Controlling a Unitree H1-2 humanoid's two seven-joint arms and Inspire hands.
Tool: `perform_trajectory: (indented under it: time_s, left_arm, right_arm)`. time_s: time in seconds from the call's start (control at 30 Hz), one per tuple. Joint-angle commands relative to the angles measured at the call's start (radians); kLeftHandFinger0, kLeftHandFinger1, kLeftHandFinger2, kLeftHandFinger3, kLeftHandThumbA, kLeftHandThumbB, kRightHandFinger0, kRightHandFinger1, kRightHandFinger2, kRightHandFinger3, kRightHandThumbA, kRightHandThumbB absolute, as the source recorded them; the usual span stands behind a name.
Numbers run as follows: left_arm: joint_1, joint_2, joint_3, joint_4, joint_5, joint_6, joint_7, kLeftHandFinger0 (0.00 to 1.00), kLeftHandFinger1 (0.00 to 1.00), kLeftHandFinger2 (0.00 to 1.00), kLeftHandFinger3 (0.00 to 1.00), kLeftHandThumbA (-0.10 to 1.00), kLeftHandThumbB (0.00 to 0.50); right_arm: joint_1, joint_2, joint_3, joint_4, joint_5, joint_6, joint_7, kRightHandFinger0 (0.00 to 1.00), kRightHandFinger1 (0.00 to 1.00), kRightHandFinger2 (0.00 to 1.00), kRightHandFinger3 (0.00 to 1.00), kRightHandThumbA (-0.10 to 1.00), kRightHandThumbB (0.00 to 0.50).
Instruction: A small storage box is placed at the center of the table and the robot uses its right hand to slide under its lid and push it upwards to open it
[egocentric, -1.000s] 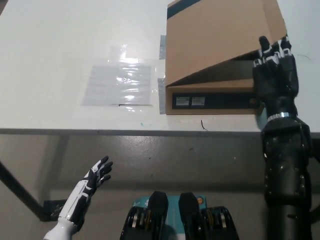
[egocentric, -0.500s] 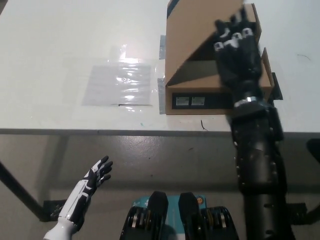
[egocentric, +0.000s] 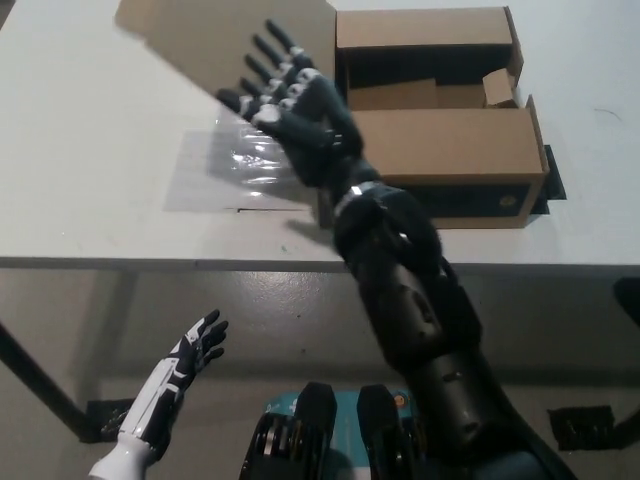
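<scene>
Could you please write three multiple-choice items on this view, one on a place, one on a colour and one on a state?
1. Where is the left hand?
A. Low at the picture's lower left, below the table's near edge
B. Inside the box
C. On the lid

2. What colour is the storage box?
A. White
B. Brown cardboard
C. Teal

3. How does the lid stand?
A. Shut flat on the box
B. Swung open to the box's left, with the right hand spread against it
C. Taken off and lying on the floor

Answers: 1 A, the white hand hangs open off the table. 2 B, its walls and flaps are mostly brown. 3 B, the box's inside shows, and the lid leans out over the table with the black hand's fingers spread on it.
</scene>
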Motion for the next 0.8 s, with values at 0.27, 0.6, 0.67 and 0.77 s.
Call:
perform_trajectory:
  time_s: [0.27,0.6,0.67,0.77]
  left_arm:
    - [-0.027,0.024,-0.006,-0.047,0.013,0.012,-0.028,1.0,1.0,1.0,1.0,1.0,0.406]
    - [-0.041,0.017,-0.002,-0.026,0.017,0.002,-0.026,1.0,1.0,1.0,1.0,1.0,0.414]
    - [-0.032,0.018,-0.003,-0.036,0.023,0.005,-0.024,1.0,1.0,1.0,1.0,1.0,0.419]
    - [-0.03,0.017,-0.004,-0.042,0.02,0.015,-0.027,1.0,1.0,1.0,1.0,1.0,0.429]
  right_arm:
    - [-0.065,0.019,0.045,0.139,-0.144,-0.115,0.033,1.0,1.0,1.0,1.0,1.0,0.316]
    - [-0.11,-0.035,0.066,0.319,-0.22,-0.175,0.08,1.0,1.0,1.0,1.0,1.0,0.329]
    - [-0.114,-0.037,0.066,0.363,-0.231,-0.205,0.081,1.0,1.0,1.0,1.0,1.0,0.314]
    - [-0.123,-0.043,0.054,0.332,-0.225,-0.191,0.082,1.0,1.0,1.0,1.0,1.0,0.369]
